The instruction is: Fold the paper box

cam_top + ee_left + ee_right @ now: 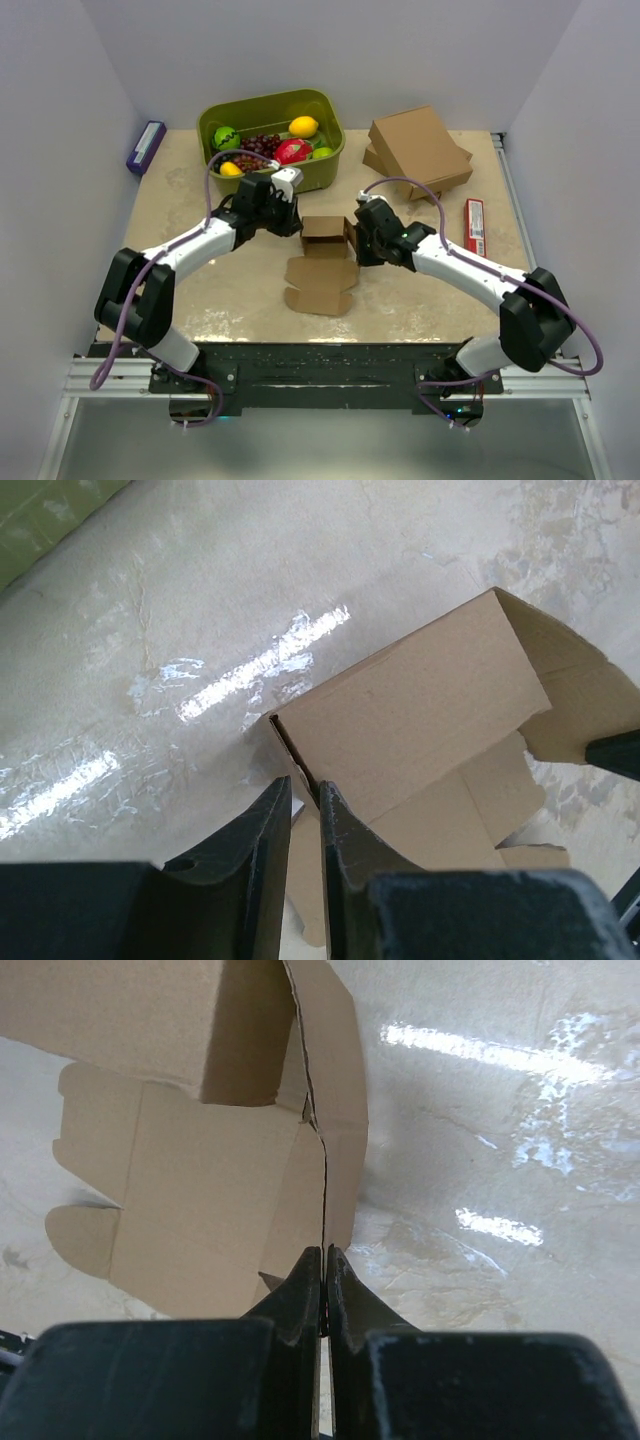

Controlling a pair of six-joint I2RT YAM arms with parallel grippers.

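The paper box (325, 262) lies mid-table, a brown cardboard sheet with its far part raised into walls and its near flaps flat. My left gripper (296, 226) is at the box's left side. In the left wrist view the gripper (305, 792) has its fingers nearly together, and the edge of the box's (420, 715) left wall runs into the narrow gap. My right gripper (357, 242) is at the right side. In the right wrist view the gripper (325, 1253) is shut, with the thin edge of a side flap of the box (200, 1190) running straight in between the tips.
A green bin (330, 168) holding fruit stands at the back left. Larger stacked brown boxes (420, 150) sit at the back right, with a red packet (475, 226) beside them. A purple object (146, 146) lies at the far left edge.
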